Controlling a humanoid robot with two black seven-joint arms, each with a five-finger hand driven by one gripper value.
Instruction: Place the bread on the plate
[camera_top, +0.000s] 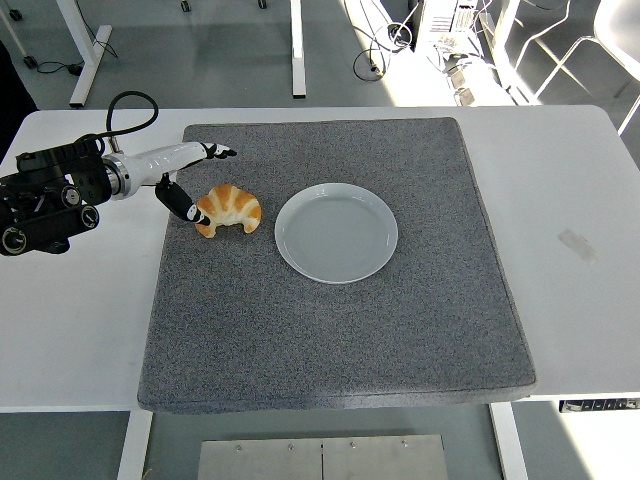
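A golden croissant (229, 209) lies on the grey mat (340, 320), just left of an empty white plate (336, 232). My left hand (196, 180) comes in from the left edge, just left of the croissant. Its fingers are spread and hold nothing. The thumb tip (199, 216) touches the croissant's left end, and the other fingers (218, 152) point right above it. The right arm is out of view.
The grey mat covers the middle of the white table (570, 200). A strip of tape (578, 244) lies on the table at the right. Desk legs and cables stand on the floor beyond the far edge.
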